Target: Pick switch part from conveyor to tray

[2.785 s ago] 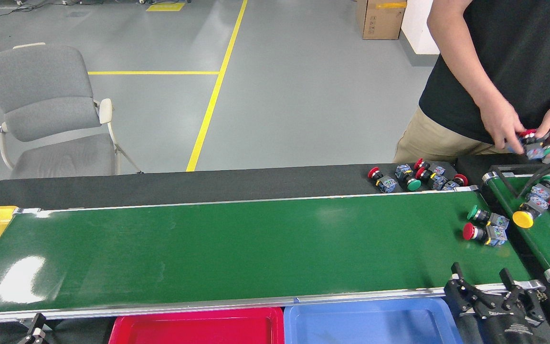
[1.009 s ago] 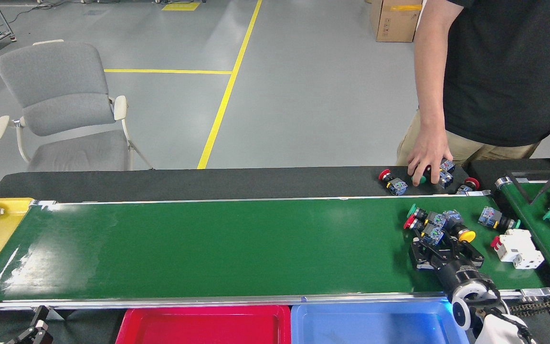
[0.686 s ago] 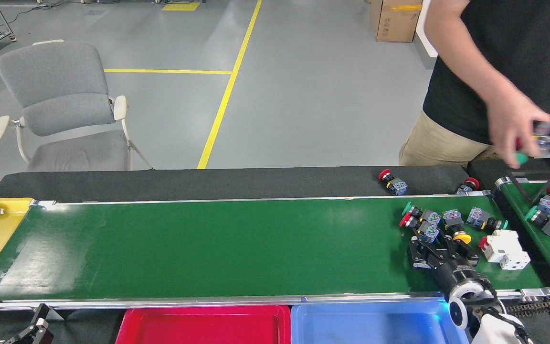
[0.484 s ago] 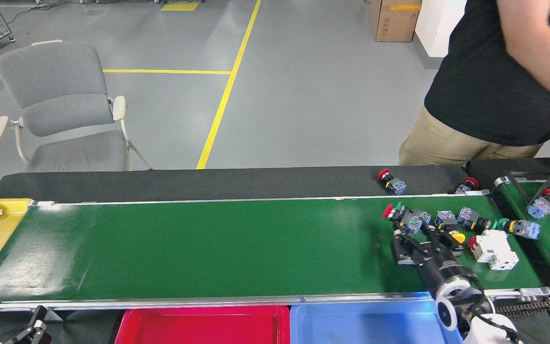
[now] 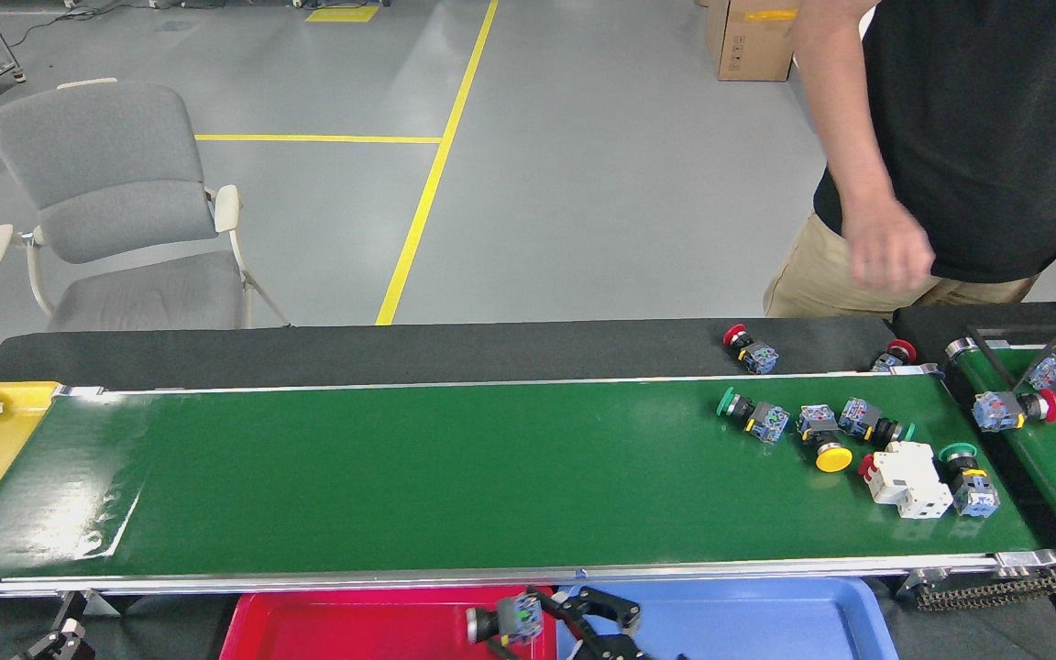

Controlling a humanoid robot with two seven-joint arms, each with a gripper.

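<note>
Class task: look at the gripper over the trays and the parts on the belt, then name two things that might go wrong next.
1. The right gripper holds a switch part above the seam between the red tray and blue tray; it might drop into the wrong tray.
2. The conveyor carries clustered parts, including a white breaker; a later grab may take the wrong piece.

Workshop floor behind the line

A smooth grey painted concrete floor [image 5: 583, 183] carries yellow taped lane lines [image 5: 418, 211]. A grey upholstered armchair with cream armrests [image 5: 115, 211] stands at left; a brown cardboard box [image 5: 748, 41] sits against a white wall far right.
</note>
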